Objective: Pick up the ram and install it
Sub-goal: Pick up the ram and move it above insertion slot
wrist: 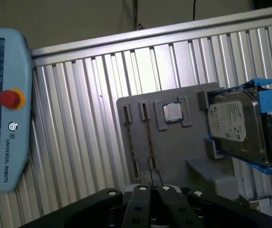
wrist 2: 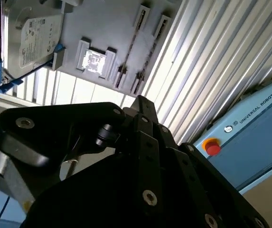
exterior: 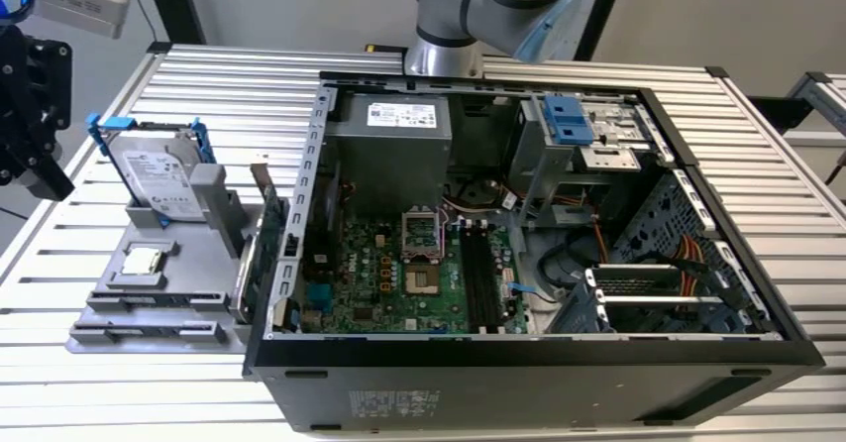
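The ram shows as a thin dark strip [wrist: 148, 137], seen edge-on, in a narrow slot of the grey holder plate [wrist: 173, 147]. That slot is the one nearer the square chip. In the exterior view the strip [exterior: 149, 304] lies near the front of the plate [exterior: 99, 313]. In the second wrist view the strip [wrist 2: 131, 45] is also edge-on. My black gripper [exterior: 47, 174] hangs off the table's edge at the exterior view's left, beside the plate and apart from the ram. Its fingers [wrist: 143, 192] meet with nothing between them, and their tip [wrist 2: 140, 102] shows in the second wrist view.
The open computer case [exterior: 529, 363] fills the table's middle, with the motherboard's black memory slots [exterior: 478, 274] inside. On the plate stand a hard drive in a blue frame [exterior: 158, 174], a square chip [exterior: 143, 261] and a green card [exterior: 271, 254]. A blue pendant with a red button [wrist: 5, 104] lies on the slatted table.
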`<state>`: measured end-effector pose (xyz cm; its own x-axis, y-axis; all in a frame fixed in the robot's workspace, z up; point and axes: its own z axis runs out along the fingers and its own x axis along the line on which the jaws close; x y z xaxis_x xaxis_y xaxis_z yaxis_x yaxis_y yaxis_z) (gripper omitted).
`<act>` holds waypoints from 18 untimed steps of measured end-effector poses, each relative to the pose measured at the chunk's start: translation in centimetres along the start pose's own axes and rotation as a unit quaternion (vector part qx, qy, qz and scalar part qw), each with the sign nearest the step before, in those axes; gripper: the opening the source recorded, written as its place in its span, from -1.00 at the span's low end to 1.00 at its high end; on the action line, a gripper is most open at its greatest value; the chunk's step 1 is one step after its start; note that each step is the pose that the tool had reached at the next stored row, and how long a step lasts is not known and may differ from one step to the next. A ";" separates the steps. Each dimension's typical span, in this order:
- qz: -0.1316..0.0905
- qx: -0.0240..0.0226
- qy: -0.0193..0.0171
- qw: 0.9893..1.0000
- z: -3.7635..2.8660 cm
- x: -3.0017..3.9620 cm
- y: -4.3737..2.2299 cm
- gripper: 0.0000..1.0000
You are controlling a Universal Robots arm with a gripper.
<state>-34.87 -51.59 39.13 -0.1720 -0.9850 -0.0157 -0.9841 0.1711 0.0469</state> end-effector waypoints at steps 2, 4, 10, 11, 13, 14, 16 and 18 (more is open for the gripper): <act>-0.013 0.000 0.001 1.000 0.00 -0.01 0.00 -1.00; -0.025 0.000 0.001 1.000 0.00 -0.03 0.00 -1.00; -0.062 -0.001 0.003 0.998 0.00 -0.05 0.01 -1.00; -0.069 -0.001 0.004 0.998 0.00 -0.05 0.01 -1.00; -0.081 -0.001 0.004 0.997 0.00 -0.05 0.01 -1.00; -0.088 -0.001 0.004 0.996 0.00 -0.06 0.01 -1.00; -0.100 -0.001 0.005 0.995 0.00 -0.07 0.01 -1.00; -0.112 -0.002 0.006 0.994 0.00 -0.07 0.01 -1.00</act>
<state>-34.87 -51.52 39.14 0.0516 -0.9986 -0.0147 -0.9975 -0.0523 0.0468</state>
